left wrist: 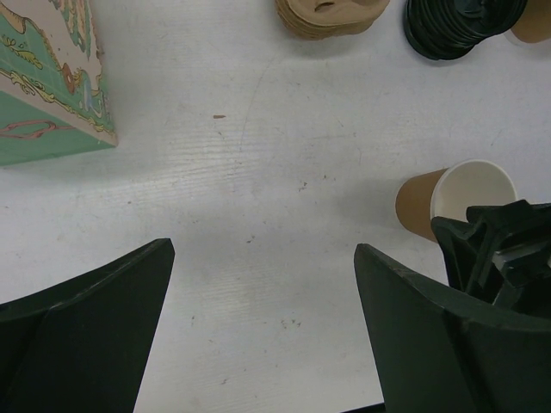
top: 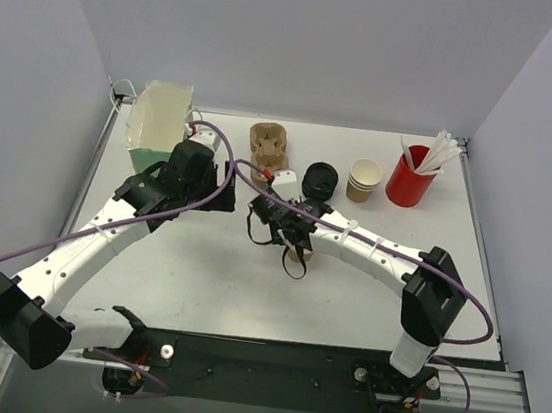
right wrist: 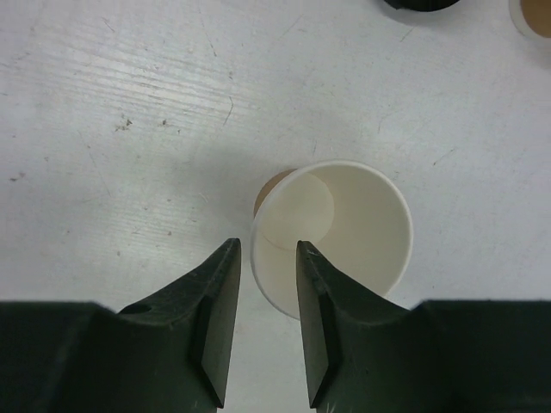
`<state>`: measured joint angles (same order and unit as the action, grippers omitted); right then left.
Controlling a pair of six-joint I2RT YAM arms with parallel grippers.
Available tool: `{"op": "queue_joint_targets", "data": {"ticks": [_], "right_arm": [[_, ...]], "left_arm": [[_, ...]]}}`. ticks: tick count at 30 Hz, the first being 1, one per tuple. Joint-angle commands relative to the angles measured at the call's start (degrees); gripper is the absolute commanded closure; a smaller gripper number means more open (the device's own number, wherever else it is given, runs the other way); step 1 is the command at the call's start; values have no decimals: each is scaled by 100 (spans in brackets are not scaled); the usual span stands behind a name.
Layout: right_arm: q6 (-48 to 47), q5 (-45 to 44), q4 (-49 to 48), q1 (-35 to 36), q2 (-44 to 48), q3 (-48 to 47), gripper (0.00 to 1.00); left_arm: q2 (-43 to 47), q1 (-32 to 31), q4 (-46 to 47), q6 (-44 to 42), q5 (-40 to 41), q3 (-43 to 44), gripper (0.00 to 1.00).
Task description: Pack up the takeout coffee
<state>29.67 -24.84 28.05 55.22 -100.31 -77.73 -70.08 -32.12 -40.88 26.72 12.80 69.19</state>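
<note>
Lidless kraft cup (right wrist: pixel 344 232) at frame centre: light, thin-walled, crushable, so we'd grip low. Right gripper (right wrist: pixel 269 258) narrowly parted astride its rim, perhaps touching; left gripper (left wrist: pixel 263 254) spread wide.

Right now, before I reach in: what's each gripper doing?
Left gripper: wide open, empty.
Right gripper: partly open, jaws astride the rim of the lidless brown paper cup, not clamped.

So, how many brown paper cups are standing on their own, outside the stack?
1. The lidless cup stands mid-table, its near wall between the fingers of the right tool. The stack sits beside the red cup. Others could be hidden from these views.
</note>
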Motion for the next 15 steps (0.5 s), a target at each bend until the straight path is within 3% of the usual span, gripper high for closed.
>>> {"op": "queue_joint_targets", "data": {"ticks": [1,8,15], "right_arm": [[-119,-48,297,-64,670,-470,71],[-321,348,394,-828,584,-1147,71],[-629,541,341,-1698,-311,-2131,77]], "left_arm": [[65,83,177,-70,12,165,3],[30,136,160,-114,-49,262,2],[-111,180,116,-202,-137,385,3]]}}
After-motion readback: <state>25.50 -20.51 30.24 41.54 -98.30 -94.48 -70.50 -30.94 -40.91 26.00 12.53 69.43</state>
